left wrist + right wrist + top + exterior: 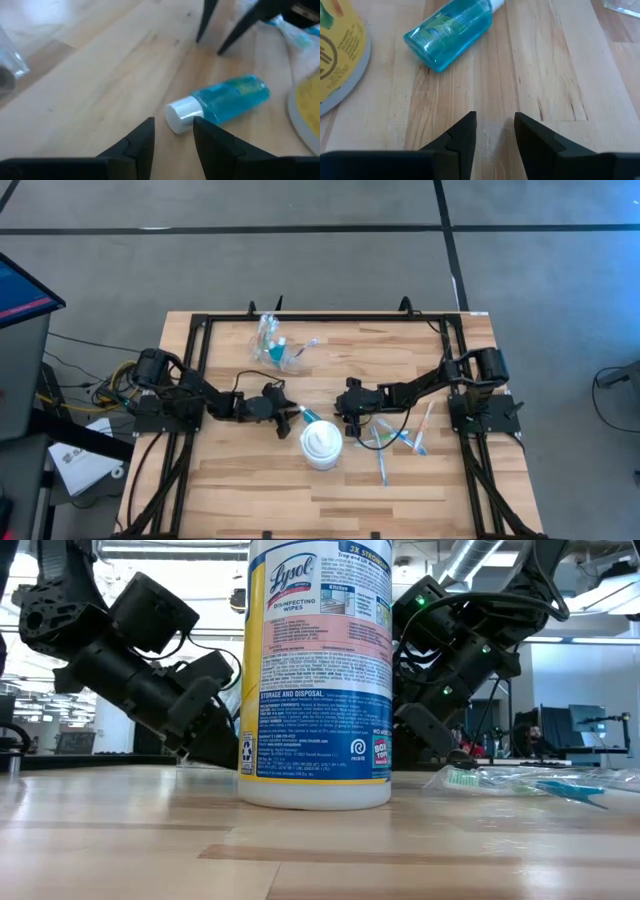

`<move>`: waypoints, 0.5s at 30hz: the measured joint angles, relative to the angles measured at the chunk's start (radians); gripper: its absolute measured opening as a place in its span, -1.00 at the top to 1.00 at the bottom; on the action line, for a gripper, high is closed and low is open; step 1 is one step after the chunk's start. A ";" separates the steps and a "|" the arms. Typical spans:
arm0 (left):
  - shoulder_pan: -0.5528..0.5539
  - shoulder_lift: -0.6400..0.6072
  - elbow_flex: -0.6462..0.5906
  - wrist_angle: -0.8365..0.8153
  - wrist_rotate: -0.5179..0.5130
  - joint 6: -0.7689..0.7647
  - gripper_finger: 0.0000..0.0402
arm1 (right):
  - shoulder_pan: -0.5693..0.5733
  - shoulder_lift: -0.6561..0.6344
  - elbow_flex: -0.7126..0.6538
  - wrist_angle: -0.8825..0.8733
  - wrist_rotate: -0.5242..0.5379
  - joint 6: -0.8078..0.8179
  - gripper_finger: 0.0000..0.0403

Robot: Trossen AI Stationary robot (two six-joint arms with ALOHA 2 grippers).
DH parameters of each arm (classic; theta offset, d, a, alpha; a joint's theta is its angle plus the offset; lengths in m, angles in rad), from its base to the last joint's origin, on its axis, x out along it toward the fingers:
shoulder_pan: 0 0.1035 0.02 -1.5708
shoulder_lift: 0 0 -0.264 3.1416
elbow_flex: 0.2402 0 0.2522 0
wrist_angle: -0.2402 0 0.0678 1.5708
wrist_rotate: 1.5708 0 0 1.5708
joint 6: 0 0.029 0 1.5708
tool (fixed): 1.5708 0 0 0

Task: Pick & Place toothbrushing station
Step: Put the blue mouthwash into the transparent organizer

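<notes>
While the blue bottle (225, 102) is lying on its side at frame centre in the high view, between both arms, it is being faced by the left gripper (172, 135), whose fingers are standing narrowly apart and empty just short of the white cap (182, 114). A good grasp is judged to need the fingers straddling the cap or neck squarely. The right gripper (495, 131), likewise narrowly parted and empty, is being held beside the bottle. The wipes tub (322, 445) is standing closed, lower centre. Clear cups (270, 340) are lying upper centre, with items inside. Toothbrushes (400, 442) are lying loose, lower right.
</notes>
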 joint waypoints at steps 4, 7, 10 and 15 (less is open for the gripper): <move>0.027 0.000 0.012 0.006 0.000 0.001 0.35 | 0.004 0.001 0.000 0.006 -0.001 0.000 0.37; 0.045 0.000 0.036 0.008 0.001 0.011 0.35 | 0.006 0.001 0.000 0.010 -0.004 0.000 0.37; 0.054 0.000 0.057 0.010 0.001 0.062 0.35 | 0.006 0.001 0.000 0.018 -0.007 0.000 0.37; 0.070 0.000 0.059 0.009 0.002 0.081 0.35 | 0.006 0.001 0.000 0.050 -0.037 -0.011 0.37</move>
